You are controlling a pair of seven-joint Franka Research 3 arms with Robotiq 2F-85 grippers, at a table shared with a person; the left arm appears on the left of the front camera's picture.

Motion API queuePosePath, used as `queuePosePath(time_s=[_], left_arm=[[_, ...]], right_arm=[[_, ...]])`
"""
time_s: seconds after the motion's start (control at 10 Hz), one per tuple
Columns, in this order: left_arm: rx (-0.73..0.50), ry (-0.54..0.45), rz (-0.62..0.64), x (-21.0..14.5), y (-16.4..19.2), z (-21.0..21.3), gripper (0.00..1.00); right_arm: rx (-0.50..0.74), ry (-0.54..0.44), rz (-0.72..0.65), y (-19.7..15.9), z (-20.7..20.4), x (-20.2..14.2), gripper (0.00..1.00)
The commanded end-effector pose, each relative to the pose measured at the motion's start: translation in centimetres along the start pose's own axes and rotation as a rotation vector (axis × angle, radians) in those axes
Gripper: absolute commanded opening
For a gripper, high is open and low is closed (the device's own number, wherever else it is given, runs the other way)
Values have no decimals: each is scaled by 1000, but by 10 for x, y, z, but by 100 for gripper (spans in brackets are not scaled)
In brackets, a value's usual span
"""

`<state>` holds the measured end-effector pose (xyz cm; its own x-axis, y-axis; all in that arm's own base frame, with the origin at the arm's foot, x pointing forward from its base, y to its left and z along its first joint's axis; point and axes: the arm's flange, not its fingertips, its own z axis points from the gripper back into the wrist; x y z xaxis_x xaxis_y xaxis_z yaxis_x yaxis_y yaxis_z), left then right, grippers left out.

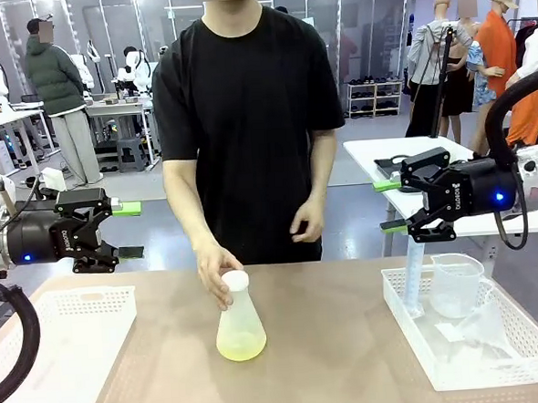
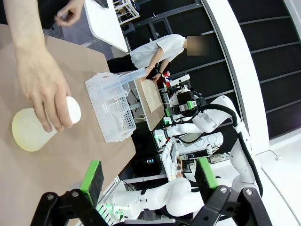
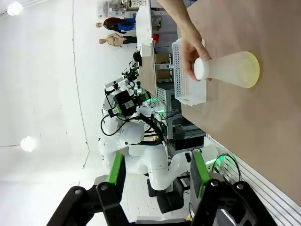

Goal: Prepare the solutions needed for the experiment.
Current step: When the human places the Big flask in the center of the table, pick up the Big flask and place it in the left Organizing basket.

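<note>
One solution (image 1: 240, 347) looks made: pale yellow-green liquid sits low in the capped conical flask (image 1: 240, 317) mid-counter (image 1: 333, 353), with a person's hand (image 1: 216, 267) on its neck. The beaker (image 1: 457, 286) and measuring cylinder (image 1: 414, 284) in the basket (image 1: 481, 376) at three o'clock seem empty, so more mixing likely remains. The left pincer (image 1: 129, 230) at nine o'clock and the right pincer (image 1: 390, 205) hang apart, holding nothing. Bare counter surrounds the flask, its edges well off.

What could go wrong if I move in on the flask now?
The person's hand is on the flask top; the left gripper or right gripper moving in may hit it.
A knock could tip the flask and its solution.
The cylinder stands in the basket under the right gripper; descending may topple it.
</note>
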<state>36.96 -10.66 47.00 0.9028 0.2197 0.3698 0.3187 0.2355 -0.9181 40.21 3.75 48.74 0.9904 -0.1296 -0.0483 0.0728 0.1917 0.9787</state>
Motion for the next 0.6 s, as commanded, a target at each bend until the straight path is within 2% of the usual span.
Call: queuePosePath(time_s=[0.0,0.5], left_arm=[[-1,9,1,0,-3,3,100],[-1,9,1,0,-3,3,100]], right_arm=[[-6,-22,7,1,2,0,70],[-6,-22,7,1,2,0,70]])
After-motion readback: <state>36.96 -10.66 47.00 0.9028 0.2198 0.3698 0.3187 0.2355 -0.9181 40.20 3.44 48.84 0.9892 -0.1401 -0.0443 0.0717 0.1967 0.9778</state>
